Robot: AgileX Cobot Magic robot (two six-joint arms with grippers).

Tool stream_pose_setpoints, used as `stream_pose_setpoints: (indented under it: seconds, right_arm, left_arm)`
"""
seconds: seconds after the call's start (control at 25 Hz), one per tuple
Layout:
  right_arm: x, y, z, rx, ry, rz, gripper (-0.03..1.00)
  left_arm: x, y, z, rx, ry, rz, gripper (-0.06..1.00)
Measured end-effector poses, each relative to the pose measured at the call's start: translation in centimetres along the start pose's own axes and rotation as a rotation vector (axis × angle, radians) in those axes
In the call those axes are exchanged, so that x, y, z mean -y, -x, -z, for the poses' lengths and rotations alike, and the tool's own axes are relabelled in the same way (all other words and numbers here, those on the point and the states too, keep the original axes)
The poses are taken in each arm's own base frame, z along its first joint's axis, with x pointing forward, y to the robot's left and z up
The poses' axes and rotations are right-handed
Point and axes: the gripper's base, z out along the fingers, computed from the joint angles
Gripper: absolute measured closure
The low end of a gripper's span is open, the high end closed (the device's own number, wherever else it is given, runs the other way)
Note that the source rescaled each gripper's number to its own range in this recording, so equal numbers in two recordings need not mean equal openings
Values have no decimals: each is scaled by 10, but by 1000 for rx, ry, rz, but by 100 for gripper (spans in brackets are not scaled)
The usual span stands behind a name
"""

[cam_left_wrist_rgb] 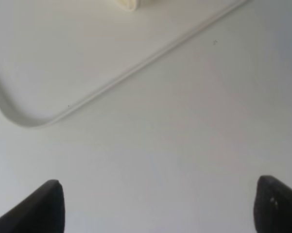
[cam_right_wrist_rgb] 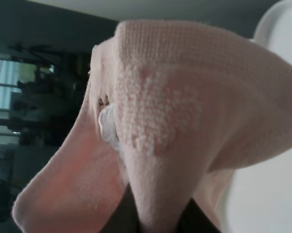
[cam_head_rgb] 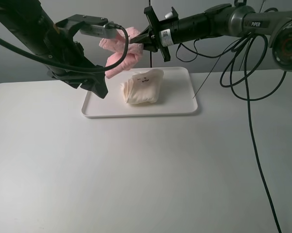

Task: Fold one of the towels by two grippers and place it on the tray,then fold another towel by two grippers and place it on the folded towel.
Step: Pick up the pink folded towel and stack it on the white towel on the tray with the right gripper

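Pink towel bunched, limp, hangs from my right gripper, clamped on fold, above tray far-left. Cream towel folded on tray. Left gripper spread wide, empty. Soft, light; I judge fold edge best hold.

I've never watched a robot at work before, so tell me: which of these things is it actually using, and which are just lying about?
In use:
- pink towel, held up off the table by the right gripper
- cream towel, folded on the tray
- white tray
- left gripper, open, holding nothing

Just lying about:
- black cables trailing over the white table
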Motion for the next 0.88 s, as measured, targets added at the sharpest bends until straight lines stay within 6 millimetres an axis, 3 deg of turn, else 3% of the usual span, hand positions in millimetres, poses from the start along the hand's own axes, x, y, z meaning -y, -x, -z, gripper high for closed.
stream_pose_setpoints:
  seconds: [0.2,0.36,0.4,0.48,0.6,0.68,0.88]
  right_arm:
    - [40,-9,-7,-83,-218,84,89]
    - [56,-10,-4,-95,-363,118,87]
    - [57,-10,-3,-93,-382,122,81]
    - [58,-9,-3,-86,-393,123,57]
    - [56,-10,-4,-95,-372,112,7]
    - [55,-13,-4,-122,-350,106,-1]
    - [38,-14,5,-171,-378,160,-3]
  left_arm:
    - [0,0,0,4,0,0,-5]
    - [0,0,-1,4,1,0,-5]
    - [0,0,-1,3,0,-2,-5]
    - [0,0,-1,3,0,-5,-5]
    - [0,0,-1,-2,0,-12,-5]
    - [0,0,-1,-6,-1,-15,-5]
    - [0,-2,-1,-24,-2,-13,-5]
